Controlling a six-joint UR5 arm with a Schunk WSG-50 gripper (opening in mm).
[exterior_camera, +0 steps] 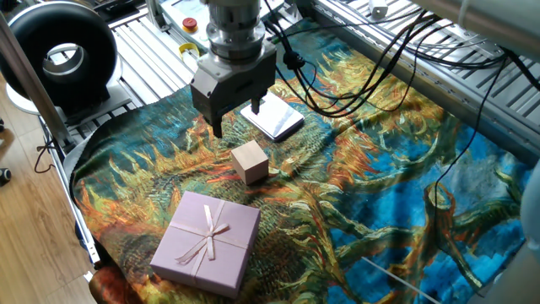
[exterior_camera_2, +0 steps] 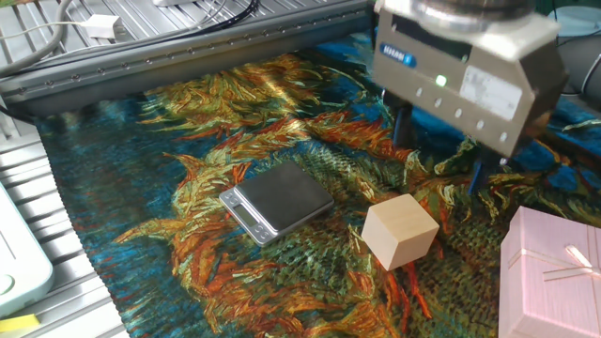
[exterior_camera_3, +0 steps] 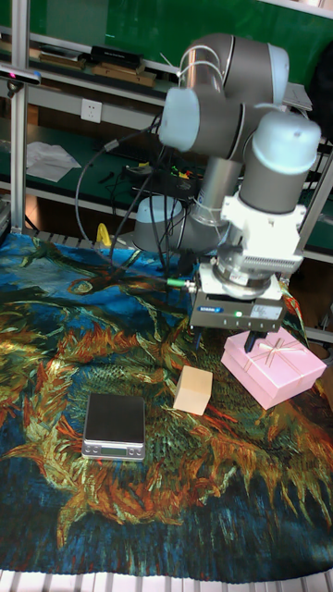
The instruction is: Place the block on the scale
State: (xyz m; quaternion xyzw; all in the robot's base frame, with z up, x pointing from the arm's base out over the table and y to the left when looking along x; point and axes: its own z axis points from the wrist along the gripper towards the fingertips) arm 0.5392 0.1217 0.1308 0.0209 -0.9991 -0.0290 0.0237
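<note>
The block (exterior_camera: 251, 160) (exterior_camera_2: 399, 230) (exterior_camera_3: 193, 389) is a small tan cube resting on the patterned cloth. The scale (exterior_camera: 274, 118) (exterior_camera_2: 279, 199) (exterior_camera_3: 115, 425) lies flat a short way from it, a thin slab with a glossy top. My gripper (exterior_camera: 237, 116) (exterior_camera_2: 441, 155) (exterior_camera_3: 222, 340) hangs open above the cloth, just behind the block and off to the side of the scale. Nothing is between its fingers, and the block is not touched.
A large pink gift box (exterior_camera: 207, 241) (exterior_camera_2: 554, 272) (exterior_camera_3: 273, 367) with ribbon sits close to the block. Black cables (exterior_camera: 380, 51) trail over the cloth from the arm. A black ring-shaped device (exterior_camera: 59, 55) stands past the table's corner. Aluminium rails (exterior_camera_2: 188, 47) border the cloth.
</note>
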